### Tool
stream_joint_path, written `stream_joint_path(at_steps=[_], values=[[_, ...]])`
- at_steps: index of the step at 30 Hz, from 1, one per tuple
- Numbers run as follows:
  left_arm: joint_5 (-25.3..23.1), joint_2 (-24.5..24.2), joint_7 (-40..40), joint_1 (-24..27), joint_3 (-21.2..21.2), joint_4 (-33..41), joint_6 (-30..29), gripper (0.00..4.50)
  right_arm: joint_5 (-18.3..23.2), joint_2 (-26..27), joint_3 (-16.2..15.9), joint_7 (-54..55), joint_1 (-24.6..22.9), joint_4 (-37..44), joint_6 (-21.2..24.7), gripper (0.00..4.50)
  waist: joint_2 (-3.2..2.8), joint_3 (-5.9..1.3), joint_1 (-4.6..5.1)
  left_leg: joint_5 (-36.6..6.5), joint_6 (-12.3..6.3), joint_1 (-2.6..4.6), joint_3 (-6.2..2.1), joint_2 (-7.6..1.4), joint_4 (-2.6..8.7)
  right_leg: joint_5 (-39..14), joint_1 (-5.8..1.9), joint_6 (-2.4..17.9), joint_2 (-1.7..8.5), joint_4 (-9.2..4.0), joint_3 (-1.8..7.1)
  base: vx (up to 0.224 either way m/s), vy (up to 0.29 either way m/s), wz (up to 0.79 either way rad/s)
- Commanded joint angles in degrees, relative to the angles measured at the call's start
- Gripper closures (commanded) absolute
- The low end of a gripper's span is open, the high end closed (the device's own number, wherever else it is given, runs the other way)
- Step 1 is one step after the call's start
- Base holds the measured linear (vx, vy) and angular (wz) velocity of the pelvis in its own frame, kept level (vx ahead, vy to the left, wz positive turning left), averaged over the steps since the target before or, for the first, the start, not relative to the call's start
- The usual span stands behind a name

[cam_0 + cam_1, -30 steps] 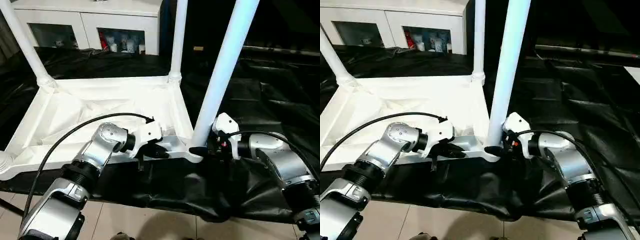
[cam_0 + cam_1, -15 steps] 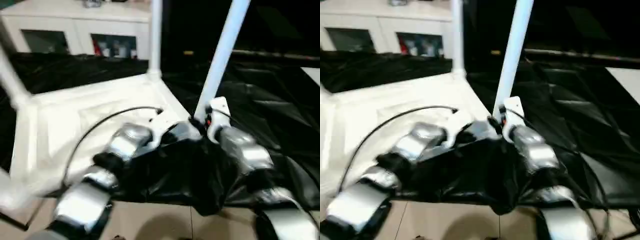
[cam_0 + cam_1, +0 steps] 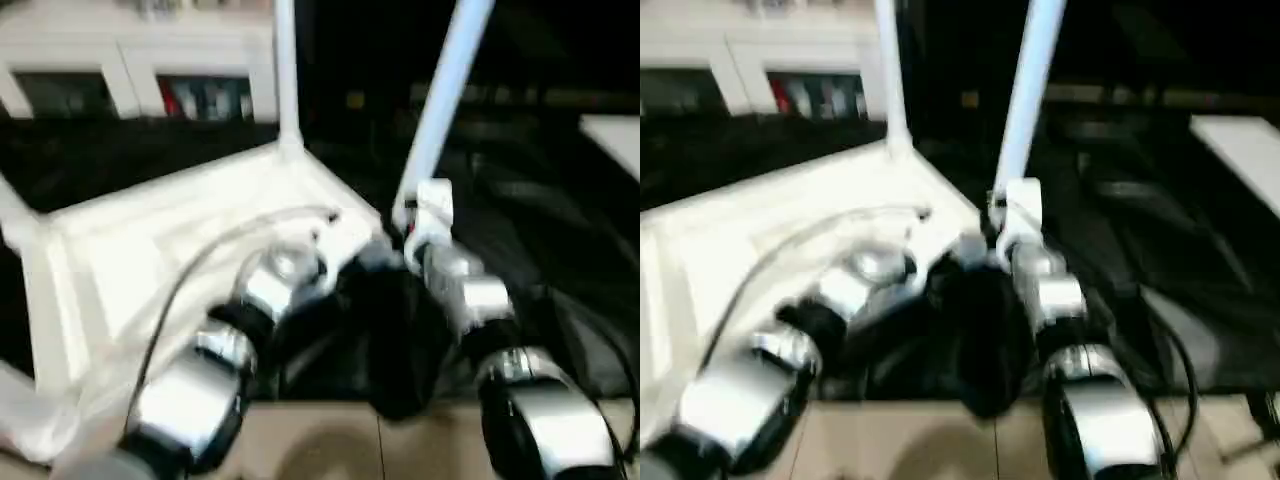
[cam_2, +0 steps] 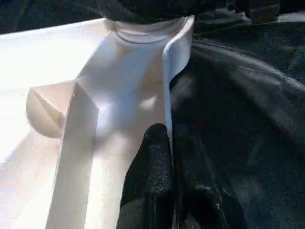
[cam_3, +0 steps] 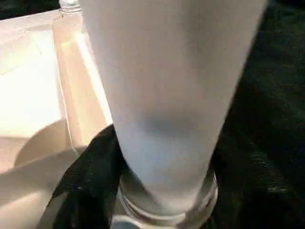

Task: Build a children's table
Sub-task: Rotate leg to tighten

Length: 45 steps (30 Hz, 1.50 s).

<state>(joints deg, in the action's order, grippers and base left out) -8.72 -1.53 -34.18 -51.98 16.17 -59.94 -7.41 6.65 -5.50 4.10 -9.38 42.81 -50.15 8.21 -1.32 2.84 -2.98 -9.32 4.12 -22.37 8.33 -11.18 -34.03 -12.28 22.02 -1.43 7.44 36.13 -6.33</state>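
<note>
the near leg (image 5: 171, 95) stands upright in the tabletop (image 4: 57, 95) corner socket, between the right gripper (image 5: 157, 191) fingers closed on it, while the left gripper (image 4: 164, 162), closer to that corner's rim, pinches it shut.

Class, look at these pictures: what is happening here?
A two-armed robot is assembling a white plastic children's table, whose tabletop lies upside down on black sheeting. Its left gripper pinches the tabletop's rim near a corner. The right gripper is at the base of a white tubular leg standing in that corner's socket.
</note>
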Motion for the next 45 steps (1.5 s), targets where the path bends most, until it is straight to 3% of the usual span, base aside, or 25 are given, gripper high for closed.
stream_joint_path(at_steps=[1,2,3,5,10,11,12,14,16,18,23,33,35,45], values=[[-1.62,-1.30,-0.86,-0.22,1.05,-0.52,1.30,4.50,0.66,0.38,-0.54,-1.80,-0.31,-0.32,0.29,1.38,0.47,-4.92,-0.34,4.47,-5.34,-0.66,0.19,-0.37,2.68,11.43,-3.55,15.00,1.17,-2.89,2.36,0.000,0.000,0.00],[-1.57,-1.66,-1.66,-0.13,1.15,-0.42,1.15,4.50,0.78,-0.23,-0.61,-3.20,-0.28,0.15,-0.16,1.28,0.34,-5.10,-0.55,3.37,-7.24,0.03,0.57,-0.33,2.40,15.37,-3.18,17.37,1.02,-2.78,2.36,0.000,0.000,0.00],[-1.58,-2.19,-2.89,0.01,1.40,-0.18,1.73,4.50,1.27,-1.10,-0.89,-6.17,-0.60,1.46,-0.19,1.17,0.65,-5.01,-0.56,0.67,-8.87,-0.06,0.78,-0.39,2.45,14.90,-3.40,18.84,1.18,-2.90,2.38,0.000,0.000,0.00],[-1.68,-3.37,-5.21,0.24,1.59,0.08,2.22,4.50,1.59,-3.78,-2.96,-14.79,-2.59,6.01,1.24,0.97,0.67,-4.81,-0.85,-2.11,-9.86,-0.27,0.98,-0.55,2.59,11.65,-3.60,18.77,1.17,-3.23,2.26,0.000,0.000,0.00],[-1.19,-5.98,-13.80,1.64,2.90,2.41,4.12,4.50,0.85,-12.03,-8.81,-30.44,-9.10,16.15,0.79,0.97,0.68,-4.23,-1.18,-9.30,-6.65,0.35,1.25,-1.41,3.36,1.33,-3.19,16.89,1.10,-4.22,2.60,0.000,0.000,0.00],[-1.14,-6.41,-14.90,1.93,3.14,2.89,4.34,4.50,1.00,-13.00,-9.15,-31.86,-9.87,17.30,0.65,0.97,0.42,-4.23,-1.31,-9.57,-6.37,0.49,1.29,-1.49,3.33,1.10,-3.12,16.84,1.15,-4.23,2.71,0.000,0.000,0.00],[-0.96,-7.78,-18.65,2.89,4.01,4.49,5.65,4.50,1.41,-15.76,-9.99,-35.58,-11.95,20.41,0.53,0.97,0.68,-4.13,-1.47,-10.20,-6.30,0.48,1.44,-1.66,3.42,0.96,-3.11,16.84,1.11,-4.31,2.90,0.000,0.000,0.00],[-0.62,-9.83,-23.78,4.26,5.13,6.83,6.88,4.50,1.60,-18.98,-10.55,-39.70,-14.10,23.67,0.74,0.97,0.42,-4.14,-1.55,-10.61,-6.10,0.49,1.52,-1.65,3.48,0.48,-3.00,17.00,1.11,-4.23,3.01,0.000,0.000,0.00],[0.02,-11.06,-27.18,5.19,5.64,8.63,7.50,4.50,1.25,-20.60,-11.02,-41.65,-15.20,25.53,0.91,0.97,0.58,-4.08,-1.76,-10.64,-5.99,0.47,1.56,-1.76,3.53,0.52,-2.95,17.14,1.13,-4.18,3.13,0.000,0.000,0.00],[0.90,-12.23,-30.84,6.25,6.05,10.97,8.42,4.50,0.74,-22.26,-11.98,-43.74,-16.20,27.26,1.05,0.97,0.26,-4.12,-1.89,-11.06,-5.56,0.76,1.70,-1.78,3.48,0.23,-2.58,17.61,1.08,-4.22,3.21,0.000,0.000,0.00],[1.65,-13.28,-33.89,7.67,6.03,14.58,7.76,4.50,0.43,-23.59,-14.58,-47.24,-17.75,30.38,2.27,0.97,0.21,-4.14,-2.14,-11.32,-5.07,0.90,1.74,-1.89,3.55,0.73,-2.51,17.62,0.99,-4.08,3.35,0.000,0.000,0.00],[2.01,-13.55,-34.44,8.72,5.54,17.12,6.44,4.50,-0.12,-22.25,-14.77,-46.99,-16.64,28.61,2.87,0.97,0.46,-4.20,-2.13,-10.18,-4.83,0.77,1.79,-1.75,3.48,0.83,-2.52,17.56,0.99,-3.94,3.39,0.000,0.000,0.00],[2.00,-13.50,-34.36,8.83,5.45,17.35,6.23,4.50,-0.04,-22.22,-14.80,-46.98,-16.42,28.13,2.99,1.31,0.49,-4.25,-2.11,-9.74,-5.01,0.82,1.82,-1.74,3.42,1.21,-2.50,17.59,0.94,-3.90,3.40,0.000,0.000,0.00],[2.26,-13.84,-34.42,9.47,5.24,18.52,5.37,4.50,0.48,-21.54,-14.30,-47.29,-16.18,27.28,3.40,1.80,0.63,-4.26,-2.04,-9.03,-5.33,0.71,1.85,-1.66,3.33,1.07,-2.57,17.46,0.94,-3.85,3.37,0.000,0.000,0.00]])
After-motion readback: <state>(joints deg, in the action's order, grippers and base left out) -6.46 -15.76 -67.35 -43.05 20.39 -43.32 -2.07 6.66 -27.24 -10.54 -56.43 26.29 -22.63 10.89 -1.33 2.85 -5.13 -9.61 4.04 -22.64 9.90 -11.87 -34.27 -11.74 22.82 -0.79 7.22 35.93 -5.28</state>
